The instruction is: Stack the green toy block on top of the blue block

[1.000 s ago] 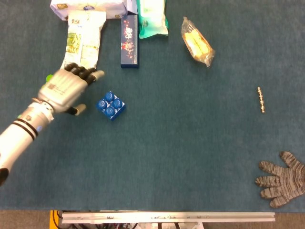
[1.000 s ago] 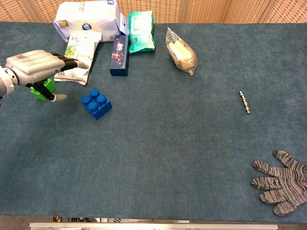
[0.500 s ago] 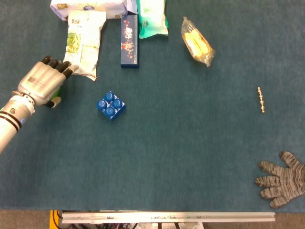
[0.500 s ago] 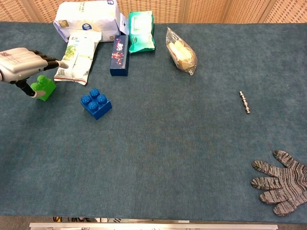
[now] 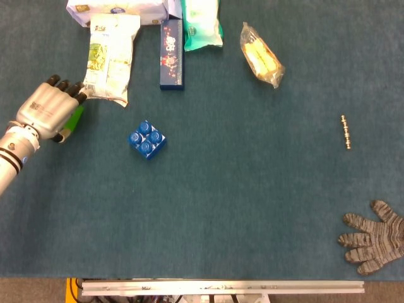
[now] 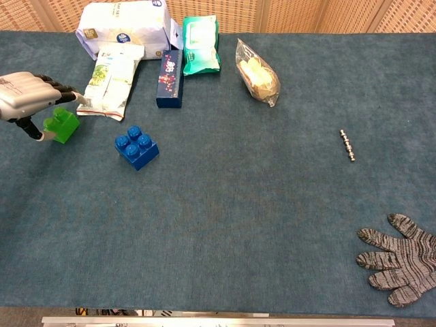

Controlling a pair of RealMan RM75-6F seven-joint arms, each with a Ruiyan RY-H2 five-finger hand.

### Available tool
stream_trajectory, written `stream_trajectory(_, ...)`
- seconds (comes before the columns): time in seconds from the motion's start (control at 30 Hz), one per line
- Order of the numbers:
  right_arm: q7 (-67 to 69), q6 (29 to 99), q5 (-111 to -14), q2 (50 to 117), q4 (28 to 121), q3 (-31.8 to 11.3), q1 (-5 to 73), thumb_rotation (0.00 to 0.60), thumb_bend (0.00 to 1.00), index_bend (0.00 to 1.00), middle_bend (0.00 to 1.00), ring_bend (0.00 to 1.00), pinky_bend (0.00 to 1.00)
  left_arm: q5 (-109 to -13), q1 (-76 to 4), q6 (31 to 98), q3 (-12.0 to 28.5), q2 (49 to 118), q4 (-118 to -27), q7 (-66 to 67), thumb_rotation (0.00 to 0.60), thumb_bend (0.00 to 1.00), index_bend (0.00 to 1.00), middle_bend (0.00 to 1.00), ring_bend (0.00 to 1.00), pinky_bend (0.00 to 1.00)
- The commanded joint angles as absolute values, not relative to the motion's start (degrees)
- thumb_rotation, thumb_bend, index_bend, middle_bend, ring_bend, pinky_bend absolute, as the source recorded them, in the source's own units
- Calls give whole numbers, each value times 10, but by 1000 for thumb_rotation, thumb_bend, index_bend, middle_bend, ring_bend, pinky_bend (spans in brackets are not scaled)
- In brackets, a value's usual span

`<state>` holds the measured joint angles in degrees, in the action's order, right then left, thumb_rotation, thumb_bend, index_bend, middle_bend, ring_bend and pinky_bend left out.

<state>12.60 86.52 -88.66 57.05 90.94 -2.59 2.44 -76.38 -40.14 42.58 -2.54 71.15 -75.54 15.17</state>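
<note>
The green toy block [image 6: 61,126] sits on the blue-green cloth at the far left; in the head view only a sliver of the green block [image 5: 76,118] shows beside my hand. My left hand [image 6: 24,99] hovers over its left side with fingers stretched out above it and the thumb low at its left, not closed on it. From above, the left hand [image 5: 45,111] covers most of the block. The blue block [image 6: 137,147] stands alone to the right, also seen as the blue block [image 5: 147,139], well apart from the hand. My right hand is not visible.
A snack packet [image 6: 107,85], a dark blue box [image 6: 169,78], a green wipes pack [image 6: 201,45] and a white bag [image 6: 122,24] lie at the back left. A yellow snack bag [image 6: 257,73], a small metal rod [image 6: 347,145] and a grey glove [image 6: 397,259] lie to the right.
My left hand has drawn back to the left, away from the blue block, and now sits over the green block's left side. Neither block has moved.
</note>
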Motion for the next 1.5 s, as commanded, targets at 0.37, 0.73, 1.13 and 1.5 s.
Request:
stream_trajectory(0.37,122,865,-885,570,911,-26,24,600,226,163,250,76,125,-764,-396,420,-25,735,-715,130,600,293,190,136,161,129)
stream_trajectory(0.73,120,864,-884,569,914,-26,24,600,226,163,250,76,126,-775,-396,419,-25,747,-693,115,600,292,200,146,161,129)
stream_trajectory(1.13,114,863,-882,567,919,-26,24,600,226,163,250,76,126,-786,-394,419,-28,753,-675,104,600,293,205,152,160,129)
stream_trajectory(1.5,111,864,-882,564,923,-26,23,600,225,163,250,76,126,-800,-391,427,-26,771,-642,72,600,293,288,187,163,129)
